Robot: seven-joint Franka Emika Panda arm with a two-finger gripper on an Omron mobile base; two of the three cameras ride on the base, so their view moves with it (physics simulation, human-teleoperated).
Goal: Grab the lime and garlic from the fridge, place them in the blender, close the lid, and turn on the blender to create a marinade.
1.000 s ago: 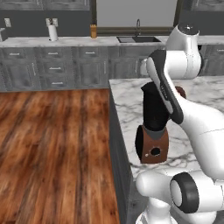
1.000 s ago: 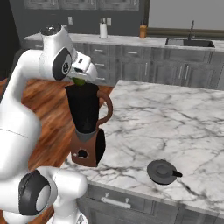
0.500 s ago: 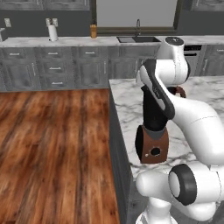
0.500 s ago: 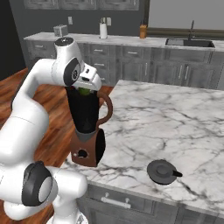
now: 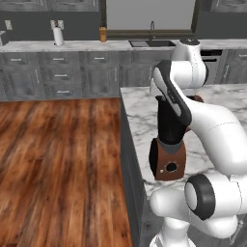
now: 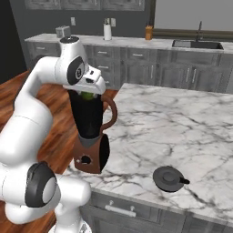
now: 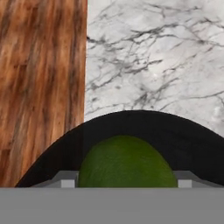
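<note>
- From the right base camera I saw the gripper (image 6: 87, 94) poised right over the open top of the blender (image 6: 91, 136), with the lime (image 6: 87, 95) pinched between its jaws as a small green spot at the jar's rim.
- On the hand camera the lime (image 7: 127, 162) sat between the two finger tips (image 7: 66, 180), which pressed on it from either side; the black rim of the blender (image 7: 131, 124) curved just beyond it.
- The blender (image 5: 168, 144) stood near the corner of the marble island (image 5: 144, 116), the jar upright on its reddish-brown base, with the dial facing the cameras.
- In the right base camera its curved handle pointed away from the arm, toward the middle of the marble island (image 6: 182, 123).
- The lid (image 6: 168, 178) lay flat on the marble, well apart from the blender and near the island's front edge, so the jar was uncovered.
- In the left base camera the arm's white links crossed in front of the jar and hid its top.
- A wooden floor (image 5: 58, 159) ran beside the island, and grey cabinets (image 5: 62, 77) lined the far wall.
</note>
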